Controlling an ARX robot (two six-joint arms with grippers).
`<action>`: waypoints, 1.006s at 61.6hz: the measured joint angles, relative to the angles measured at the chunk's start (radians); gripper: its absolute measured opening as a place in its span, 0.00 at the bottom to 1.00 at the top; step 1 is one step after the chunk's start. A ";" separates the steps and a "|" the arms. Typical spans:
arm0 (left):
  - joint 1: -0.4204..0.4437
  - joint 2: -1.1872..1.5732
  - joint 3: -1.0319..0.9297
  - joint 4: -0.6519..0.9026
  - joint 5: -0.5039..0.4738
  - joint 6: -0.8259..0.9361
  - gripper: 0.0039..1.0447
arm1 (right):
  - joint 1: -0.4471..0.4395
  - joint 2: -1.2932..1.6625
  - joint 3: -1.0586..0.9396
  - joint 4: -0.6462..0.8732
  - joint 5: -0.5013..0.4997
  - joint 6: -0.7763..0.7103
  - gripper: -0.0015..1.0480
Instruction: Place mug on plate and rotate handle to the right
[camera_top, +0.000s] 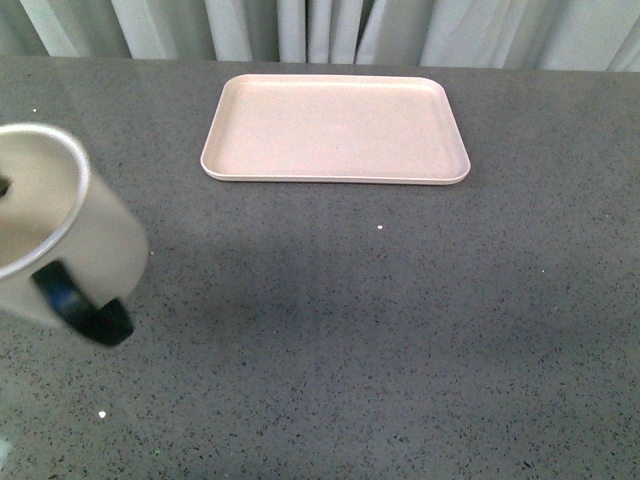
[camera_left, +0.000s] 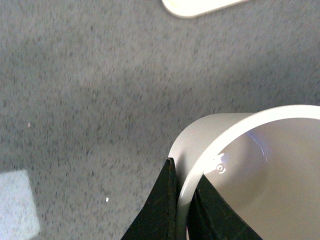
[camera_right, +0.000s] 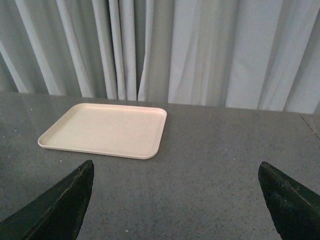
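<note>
The white mug (camera_top: 70, 225) hangs tilted in the air at the left edge of the front view, close to the camera. Its black handle (camera_top: 80, 305) points down and toward me. The smiley print is hidden. In the left wrist view my left gripper (camera_left: 182, 200) is shut on the mug (camera_left: 260, 170): one black finger inside the rim, one outside. The pale pink plate (camera_top: 335, 128) lies flat and bare at the table's far middle, well right of the mug. It also shows in the right wrist view (camera_right: 105, 130) and as a corner in the left wrist view (camera_left: 197, 6). My right gripper (camera_right: 175, 200) is open, low over the table, short of the plate.
The dark grey speckled table (camera_top: 380, 320) runs under everything. Pale curtains (camera_right: 200, 50) hang behind its far edge. A pale patch (camera_left: 17, 205) lies on the tabletop in the left wrist view.
</note>
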 joint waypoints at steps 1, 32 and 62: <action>-0.014 0.022 0.027 0.003 -0.006 -0.012 0.02 | 0.000 0.000 0.000 0.000 0.000 0.000 0.91; -0.151 0.404 0.497 -0.068 -0.098 -0.140 0.02 | 0.000 0.000 0.000 0.000 0.000 0.000 0.91; -0.163 0.387 0.482 -0.043 -0.101 -0.176 0.02 | 0.000 0.000 0.000 0.000 0.000 0.000 0.91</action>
